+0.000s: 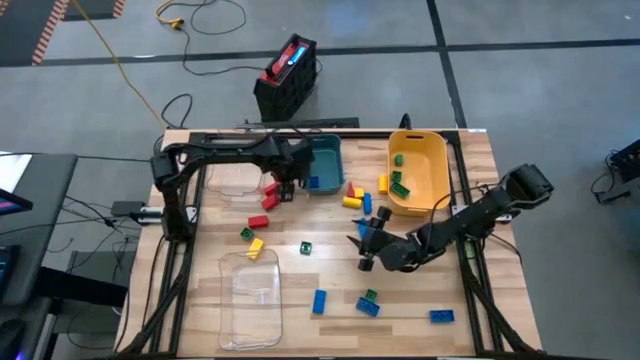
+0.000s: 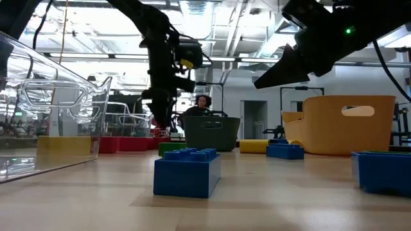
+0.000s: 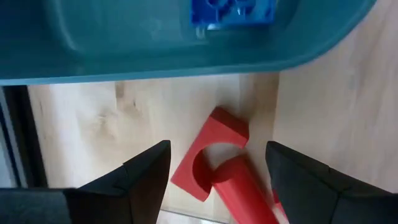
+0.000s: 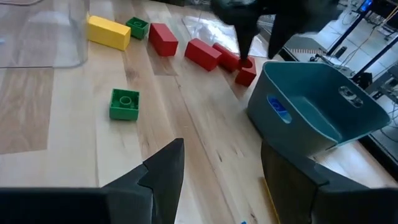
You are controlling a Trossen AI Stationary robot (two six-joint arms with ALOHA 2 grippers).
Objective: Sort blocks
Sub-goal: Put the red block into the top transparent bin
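Robotics lab: concrete floor (image 1: 520, 20), cables (image 1: 110, 45), wooden table (image 1: 330, 275).

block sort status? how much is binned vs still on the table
Early. Done: one blue block lies in the teal bin and a few green ones in the yellow bin. In hand: nothing held; the left gripper hovers open over the red arch block beside the teal bin, and the right gripper is open mid-table. Left: most blocks are still on the table.

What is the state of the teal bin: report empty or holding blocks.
Holding blocks. The teal bin has a blue block lying inside it, seen in the left wrist view and also in the high view.
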